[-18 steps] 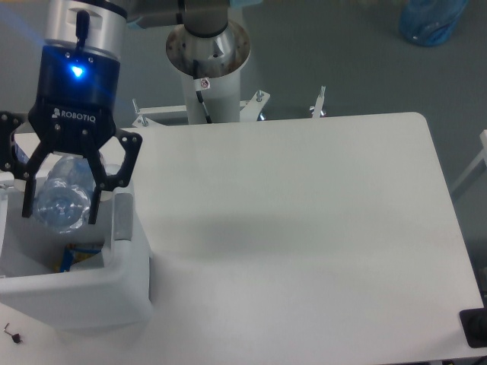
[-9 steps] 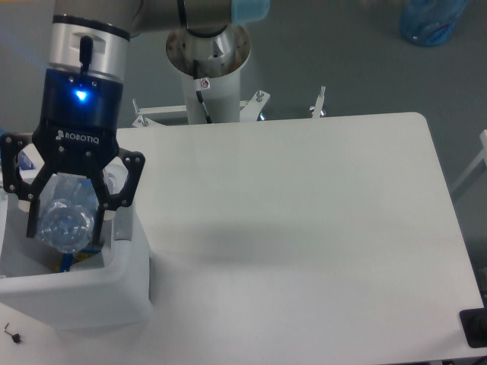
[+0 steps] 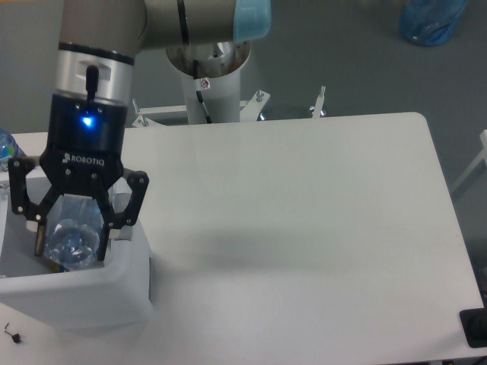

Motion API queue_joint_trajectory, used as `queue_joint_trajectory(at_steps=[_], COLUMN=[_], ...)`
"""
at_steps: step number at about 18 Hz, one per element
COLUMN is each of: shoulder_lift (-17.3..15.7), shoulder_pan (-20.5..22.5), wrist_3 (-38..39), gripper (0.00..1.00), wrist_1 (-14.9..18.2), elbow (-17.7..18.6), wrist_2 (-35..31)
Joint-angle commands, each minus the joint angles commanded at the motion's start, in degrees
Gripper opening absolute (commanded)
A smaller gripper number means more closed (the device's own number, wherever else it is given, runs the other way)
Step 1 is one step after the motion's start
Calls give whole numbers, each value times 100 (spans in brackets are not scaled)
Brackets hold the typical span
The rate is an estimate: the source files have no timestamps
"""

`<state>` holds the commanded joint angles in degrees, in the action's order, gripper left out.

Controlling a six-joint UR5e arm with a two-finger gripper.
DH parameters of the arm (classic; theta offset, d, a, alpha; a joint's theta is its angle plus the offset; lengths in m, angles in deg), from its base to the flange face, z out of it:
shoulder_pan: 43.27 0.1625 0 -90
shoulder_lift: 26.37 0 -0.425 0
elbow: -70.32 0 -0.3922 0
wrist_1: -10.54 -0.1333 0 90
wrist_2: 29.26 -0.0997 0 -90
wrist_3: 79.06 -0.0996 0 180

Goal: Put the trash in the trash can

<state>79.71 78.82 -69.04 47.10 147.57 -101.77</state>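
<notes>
A clear plastic water bottle (image 3: 71,234), the trash, sits between my gripper's two fingers, its round end facing the camera. My gripper (image 3: 71,245) is shut on it and is steeply tilted. It hangs over the opening of the trash can (image 3: 84,295), a large white bin with thick walls at the table's left front corner. The bottle's lower part sits at about the level of the can's rim. My gripper and the bottle hide most of the can's inside.
The arm's white pedestal (image 3: 207,65) stands behind the table (image 3: 304,228). Part of another bottle (image 3: 4,148) shows at the left edge. A blue bag (image 3: 430,19) lies on the floor at the top right. A black item (image 3: 475,327) sits at the lower right corner.
My gripper has moved toward the front and slightly right with the bottle, lower over the trash can. It now covers the yellow-blue item seen inside the can earlier.
</notes>
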Motion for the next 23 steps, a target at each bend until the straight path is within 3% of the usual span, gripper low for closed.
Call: queue_joint_trajectory(at_steps=[5, 13, 18, 23], shoulder_lift=[61, 97, 53, 18], shoulder_pan=[-18, -44, 26, 596], wrist_3=[-9, -246, -439, -834], gripper=[62, 100, 100, 100], wrist_1=[0, 0, 0, 26], elbow=[35, 44, 44, 53], wrist_2=[9, 0, -9, -18])
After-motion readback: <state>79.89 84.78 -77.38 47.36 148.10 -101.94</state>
